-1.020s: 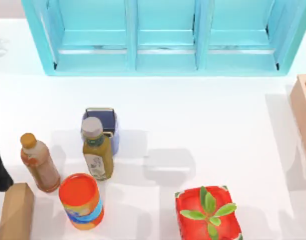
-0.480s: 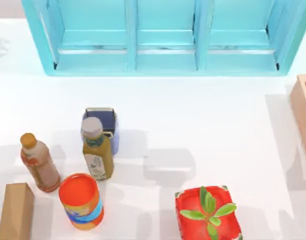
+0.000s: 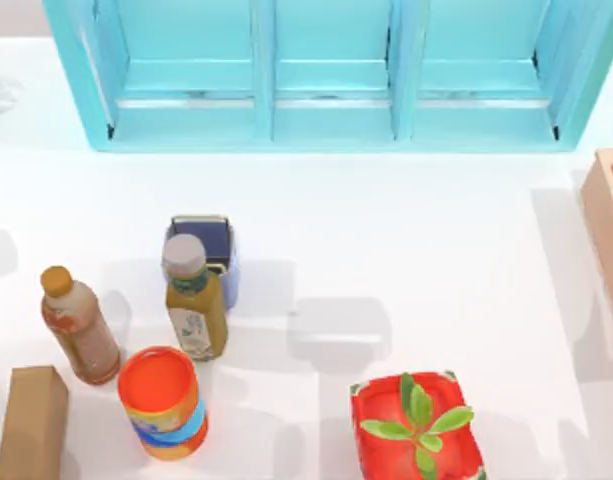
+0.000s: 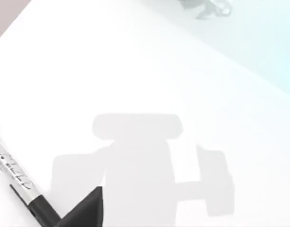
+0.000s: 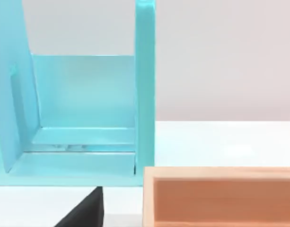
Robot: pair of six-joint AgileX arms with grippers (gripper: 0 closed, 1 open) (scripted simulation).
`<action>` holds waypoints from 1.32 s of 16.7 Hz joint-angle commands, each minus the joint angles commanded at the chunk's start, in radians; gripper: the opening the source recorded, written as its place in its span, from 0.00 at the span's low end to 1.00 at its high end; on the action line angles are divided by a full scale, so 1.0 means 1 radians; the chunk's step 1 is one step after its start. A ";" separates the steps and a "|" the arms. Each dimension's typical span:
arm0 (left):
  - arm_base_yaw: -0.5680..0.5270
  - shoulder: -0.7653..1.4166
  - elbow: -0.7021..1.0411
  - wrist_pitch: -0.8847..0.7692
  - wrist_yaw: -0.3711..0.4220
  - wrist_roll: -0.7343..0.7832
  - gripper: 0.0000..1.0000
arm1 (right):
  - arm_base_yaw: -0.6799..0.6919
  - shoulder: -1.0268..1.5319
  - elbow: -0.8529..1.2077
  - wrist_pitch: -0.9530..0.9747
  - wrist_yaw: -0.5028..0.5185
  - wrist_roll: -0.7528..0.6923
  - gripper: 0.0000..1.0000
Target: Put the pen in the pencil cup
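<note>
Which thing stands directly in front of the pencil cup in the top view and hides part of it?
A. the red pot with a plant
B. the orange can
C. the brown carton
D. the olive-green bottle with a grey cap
D: the olive-green bottle overlaps the near edge of the pencil cup.

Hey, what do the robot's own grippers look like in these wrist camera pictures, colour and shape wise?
Little of them shows. In the left wrist view a matte black, wedge-shaped piece of the left gripper pokes in at the picture's edge. The right wrist view shows the same kind of plain black wedge of the right gripper. No cables, markings or lettering are visible on either piece.
</note>
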 joint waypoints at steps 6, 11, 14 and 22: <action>0.239 0.494 0.315 -0.197 0.161 -0.077 1.00 | 0.000 0.000 0.000 0.000 0.000 0.000 1.00; 0.351 0.785 0.448 -0.323 0.242 -0.117 1.00 | 0.000 0.000 0.000 0.000 0.000 0.000 1.00; 0.374 0.852 0.473 -0.355 0.260 -0.125 1.00 | 0.000 0.000 0.000 0.000 0.000 0.000 1.00; 0.354 0.874 0.462 -0.315 0.257 -0.146 1.00 | 0.000 0.000 0.000 0.000 0.000 0.000 1.00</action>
